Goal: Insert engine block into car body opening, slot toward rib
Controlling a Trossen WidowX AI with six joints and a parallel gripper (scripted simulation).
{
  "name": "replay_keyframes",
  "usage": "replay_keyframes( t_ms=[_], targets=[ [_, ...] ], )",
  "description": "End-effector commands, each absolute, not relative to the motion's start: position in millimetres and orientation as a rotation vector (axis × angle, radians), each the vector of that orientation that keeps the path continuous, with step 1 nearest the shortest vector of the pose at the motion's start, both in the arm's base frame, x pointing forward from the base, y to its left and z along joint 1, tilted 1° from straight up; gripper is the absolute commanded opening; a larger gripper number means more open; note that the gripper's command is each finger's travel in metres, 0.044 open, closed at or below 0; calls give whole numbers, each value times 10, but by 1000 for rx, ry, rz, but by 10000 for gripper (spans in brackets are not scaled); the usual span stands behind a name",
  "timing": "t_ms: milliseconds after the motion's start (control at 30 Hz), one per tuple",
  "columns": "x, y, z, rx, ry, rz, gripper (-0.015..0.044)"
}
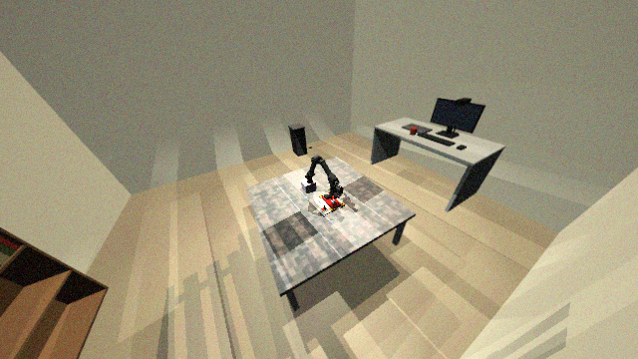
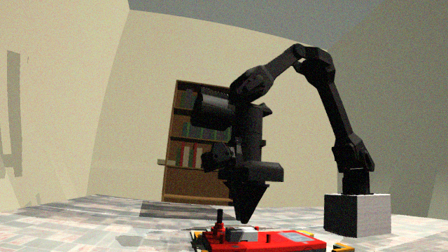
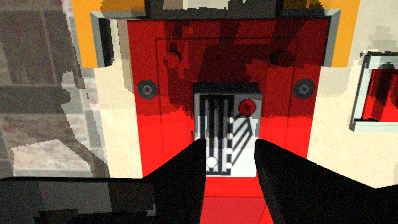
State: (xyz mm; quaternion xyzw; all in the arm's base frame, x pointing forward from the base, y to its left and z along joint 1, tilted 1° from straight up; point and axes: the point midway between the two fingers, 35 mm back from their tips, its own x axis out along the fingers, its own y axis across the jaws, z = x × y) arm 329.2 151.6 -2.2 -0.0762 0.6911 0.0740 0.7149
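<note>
The car body (image 3: pixel 150 145) (image 2: pixel 297 244) (image 1: pixel 327 201) is red and lies flat below my gripper. The engine block (image 3: pixel 242 162) (image 2: pixel 246 234) is a grey and white piece with dark grooves and a red round spot on its top. It sits upright in the body's opening, its top standing above the red surface. My gripper (image 3: pixel 230 148) (image 2: pixel 244 221) is partly open and empty. Its fingertips are just above the block, with a gap narrower than the block's width. The rib, the slot side and the block's depth in the opening cannot be made out.
A red post with a black top (image 2: pixel 219 224) stands beside the block. Orange corner brackets (image 3: pixel 86 40) (image 2: pixel 344 248) hold the body's corners. A grey-framed red part (image 3: pixel 382 95) lies to the right in the wrist view. The arm's white base block (image 2: pixel 372 215) stands behind.
</note>
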Motion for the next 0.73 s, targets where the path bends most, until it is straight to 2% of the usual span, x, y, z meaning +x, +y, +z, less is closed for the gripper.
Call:
replay_keyframes(
  t_ms=[0, 33, 633, 700],
  targets=[
    [3288, 1518, -21, -169, 1533, 168, 20],
    [3288, 1518, -21, -169, 1533, 168, 0],
    [3288, 1519, -21, -169, 1533, 168, 0],
    [3288, 1519, -21, -169, 1533, 168, 53]
  ],
)
